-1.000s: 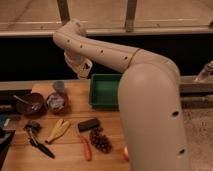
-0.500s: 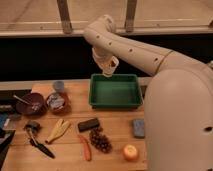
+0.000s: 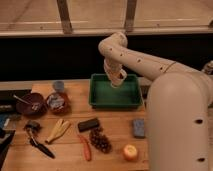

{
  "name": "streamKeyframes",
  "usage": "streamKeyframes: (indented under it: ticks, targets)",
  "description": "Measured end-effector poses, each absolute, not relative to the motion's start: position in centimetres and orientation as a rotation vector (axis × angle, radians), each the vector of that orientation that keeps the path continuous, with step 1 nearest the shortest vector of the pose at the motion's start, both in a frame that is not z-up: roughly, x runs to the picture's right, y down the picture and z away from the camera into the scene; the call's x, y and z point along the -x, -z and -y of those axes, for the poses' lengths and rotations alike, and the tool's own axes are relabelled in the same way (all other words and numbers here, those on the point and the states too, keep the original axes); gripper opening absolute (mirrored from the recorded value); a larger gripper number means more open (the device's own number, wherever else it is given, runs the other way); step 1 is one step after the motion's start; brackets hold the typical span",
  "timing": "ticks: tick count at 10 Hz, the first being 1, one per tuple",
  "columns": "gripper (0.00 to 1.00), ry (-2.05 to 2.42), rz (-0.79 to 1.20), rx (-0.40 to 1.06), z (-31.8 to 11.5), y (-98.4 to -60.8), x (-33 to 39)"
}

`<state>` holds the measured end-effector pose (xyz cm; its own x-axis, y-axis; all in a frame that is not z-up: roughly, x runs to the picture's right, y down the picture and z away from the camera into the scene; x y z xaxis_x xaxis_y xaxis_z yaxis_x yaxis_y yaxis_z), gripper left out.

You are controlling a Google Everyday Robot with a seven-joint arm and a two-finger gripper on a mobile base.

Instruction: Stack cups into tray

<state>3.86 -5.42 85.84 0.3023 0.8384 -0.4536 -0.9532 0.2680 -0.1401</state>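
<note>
Far left on the wooden worktop (image 3: 112, 131) stands a dark-red bowl (image 3: 26, 104) with a utensil leaning in it. Just beside it, to the right, is a second dark-red bowl (image 3: 56, 102) holding pale contents that cannot be identified. Behind that second bowl, near the rear edge, a pale grey-blue cup (image 3: 59, 86) stands upright, well apart from the tray.

In front of the bowls lie a black-handled tool (image 3: 36, 139), a banana (image 3: 58, 130), a dark rectangular block (image 3: 88, 124), an orange carrot (image 3: 85, 148) and a bunch of dark grapes (image 3: 100, 140), all loose on the worktop and in no container.

The green tray (image 3: 115, 102) sits at the rear centre of the worktop. Its visible floor appears bare; part of the rear middle is hidden behind the gripper.

The gripper (image 3: 117, 79) hangs over the tray's rear middle part, pointing down from the cream arm (image 3: 145, 60). The jaws appear drawn in around something hidden from view; whether it touches the tray floor cannot be told.

Right of the tray, toward the front, lie a blue sponge (image 3: 139, 127) and an orange fruit (image 3: 130, 152), partly beside the robot's large cream body (image 3: 180, 125).
</note>
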Motion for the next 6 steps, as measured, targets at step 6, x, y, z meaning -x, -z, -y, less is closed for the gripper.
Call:
streamKeyframes:
  ticks: [6]
  targets:
    - [0.31, -1.243, -0.326, 0.597, -0.3, -90.6, 1.3]
